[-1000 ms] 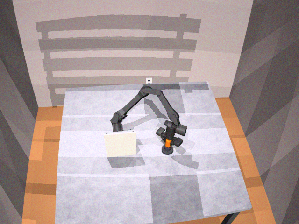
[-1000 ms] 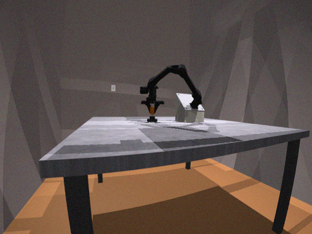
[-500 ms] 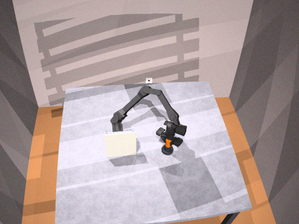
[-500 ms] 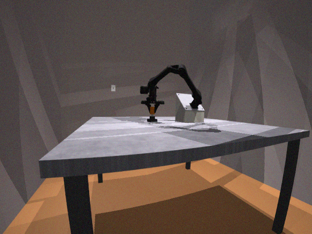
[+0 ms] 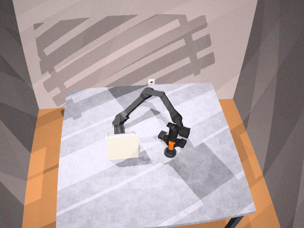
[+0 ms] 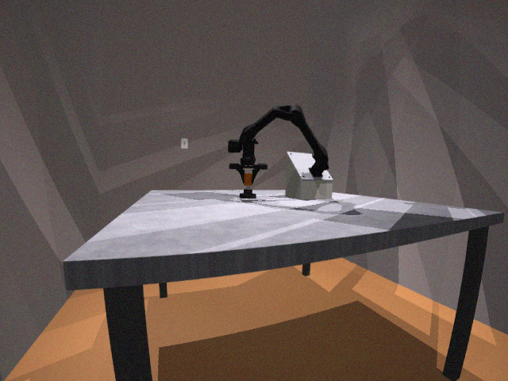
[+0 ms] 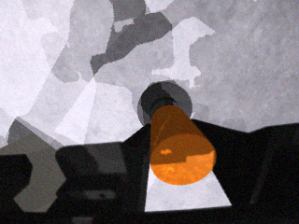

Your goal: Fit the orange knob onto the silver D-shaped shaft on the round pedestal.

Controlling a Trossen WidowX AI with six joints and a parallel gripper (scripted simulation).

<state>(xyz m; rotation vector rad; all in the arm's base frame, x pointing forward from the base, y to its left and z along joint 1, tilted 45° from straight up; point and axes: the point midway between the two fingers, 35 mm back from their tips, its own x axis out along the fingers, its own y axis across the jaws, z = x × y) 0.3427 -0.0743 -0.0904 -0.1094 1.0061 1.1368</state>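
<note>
A grey, shadow-streaked tabletop (image 5: 103, 191) fills a room with plain walls; a white box (image 5: 122, 147) stands near the arm's base; the gripper (image 5: 172, 143) points straight down, clamped on the orange knob (image 5: 171, 144); the knob hangs upright directly above the round pedestal (image 5: 170, 153), its lower end close to it.

Matt, mottled grey stone-look table (image 5: 122, 191); smooth, slightly glossy orange plastic-like knob (image 7: 179, 147); dark matt pedestal (image 5: 169, 153); matt black tool (image 5: 171, 143) clamps it.
</note>
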